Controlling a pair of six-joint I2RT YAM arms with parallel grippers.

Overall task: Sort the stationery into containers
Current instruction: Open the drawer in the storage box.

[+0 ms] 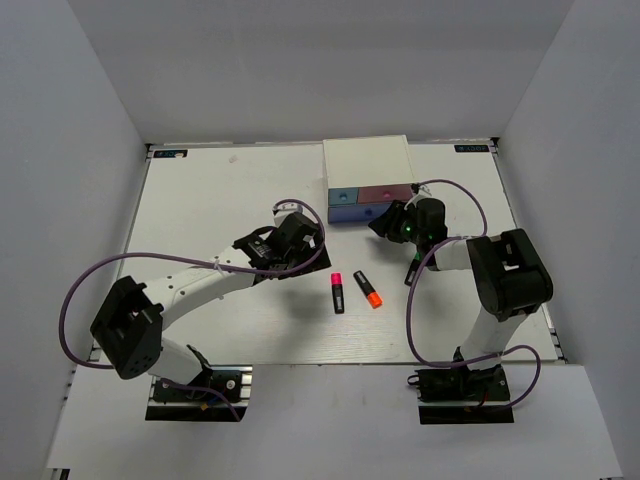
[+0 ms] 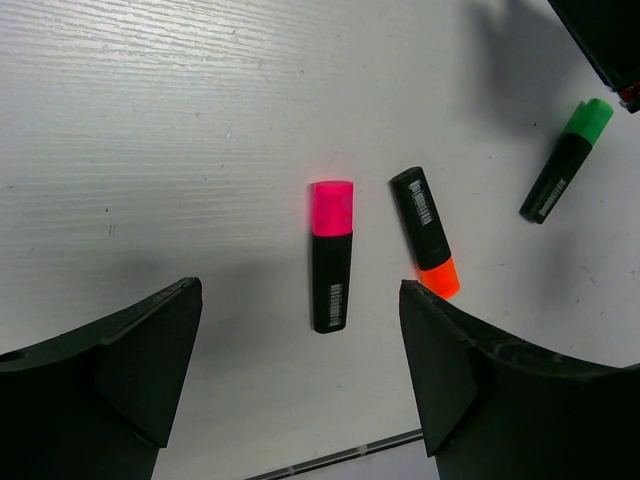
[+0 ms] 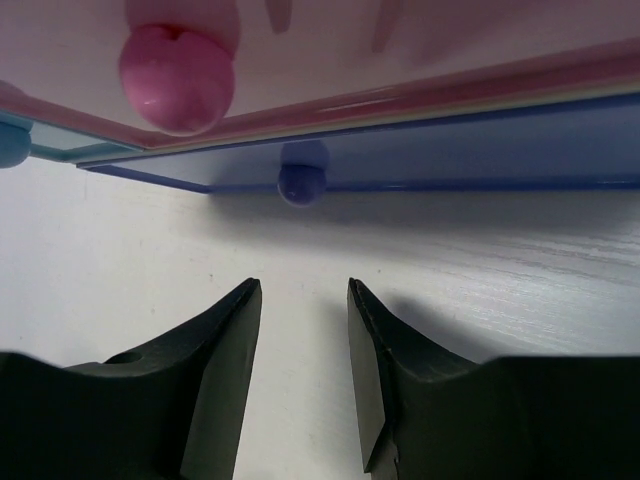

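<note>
Three short black highlighters lie on the white table. The pink-capped one lies just ahead of my left gripper, which hovers open above the table. The orange-capped one lies beside it, and the green-capped one is further right. My right gripper stands open with nothing between its fingers, low over the table, facing the wide blue-violet drawer's knob. Above that are the pink drawer's knob and the light blue knob.
The white cabinet sits at the back centre with its drawers facing the arms: light blue, pink, blue-violet. Purple cables loop off both arms. Grey walls enclose the table.
</note>
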